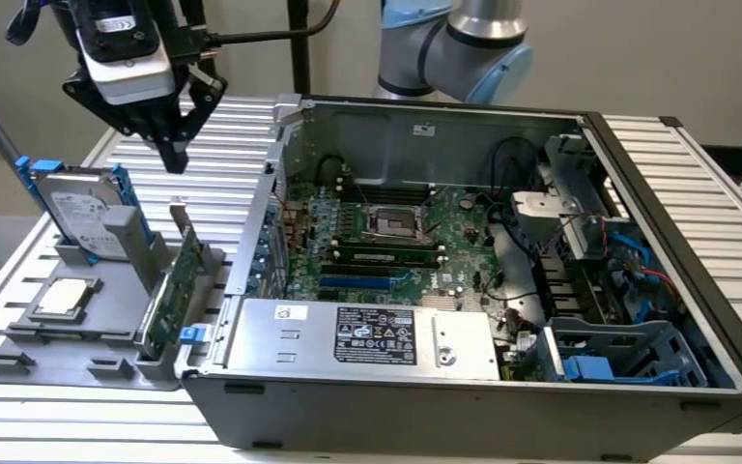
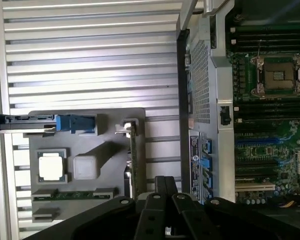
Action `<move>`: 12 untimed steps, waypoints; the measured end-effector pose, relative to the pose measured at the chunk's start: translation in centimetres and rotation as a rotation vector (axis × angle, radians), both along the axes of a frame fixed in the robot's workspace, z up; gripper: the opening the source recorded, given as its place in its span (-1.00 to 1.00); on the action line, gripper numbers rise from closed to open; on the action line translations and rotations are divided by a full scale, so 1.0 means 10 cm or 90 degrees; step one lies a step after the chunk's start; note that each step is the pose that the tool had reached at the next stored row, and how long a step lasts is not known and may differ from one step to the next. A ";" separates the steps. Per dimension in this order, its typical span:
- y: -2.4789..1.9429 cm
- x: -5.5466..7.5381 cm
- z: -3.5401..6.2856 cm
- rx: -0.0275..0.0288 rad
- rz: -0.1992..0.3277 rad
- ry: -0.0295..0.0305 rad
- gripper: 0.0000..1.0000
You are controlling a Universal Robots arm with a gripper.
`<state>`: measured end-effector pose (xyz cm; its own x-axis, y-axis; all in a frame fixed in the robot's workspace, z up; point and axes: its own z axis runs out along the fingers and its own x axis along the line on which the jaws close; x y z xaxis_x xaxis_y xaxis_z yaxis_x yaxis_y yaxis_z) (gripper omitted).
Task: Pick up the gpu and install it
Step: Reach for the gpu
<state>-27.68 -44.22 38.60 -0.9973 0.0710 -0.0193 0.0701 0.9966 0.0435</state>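
The black jaws, pressed together at their tips and pinching nothing, hang in the air above the slatted metal tabletop (image 1: 236, 135) (image 2: 90, 55). Below them and apart from them, the thin green-faced gpu (image 1: 171, 290) (image 2: 134, 155) with its silver end bracket stands on edge in a grey plastic holder tray (image 1: 36, 353) (image 2: 90, 117). The open grey computer case (image 1: 474, 406) (image 2: 215, 100) lies to one side of the jaws, and a silver hard drive with blue rails (image 1: 81, 208) (image 2: 25, 120) and a small square silver chip (image 1: 65, 298) (image 2: 51, 166) lie to the other.
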 end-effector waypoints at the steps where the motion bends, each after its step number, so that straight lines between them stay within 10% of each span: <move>1: -0.007 -0.04 -0.006 -0.0001 0.000 0.0000 -0.79; 12: -0.066 -0.39 -0.053 -0.0023 0.000 0.0000 -0.79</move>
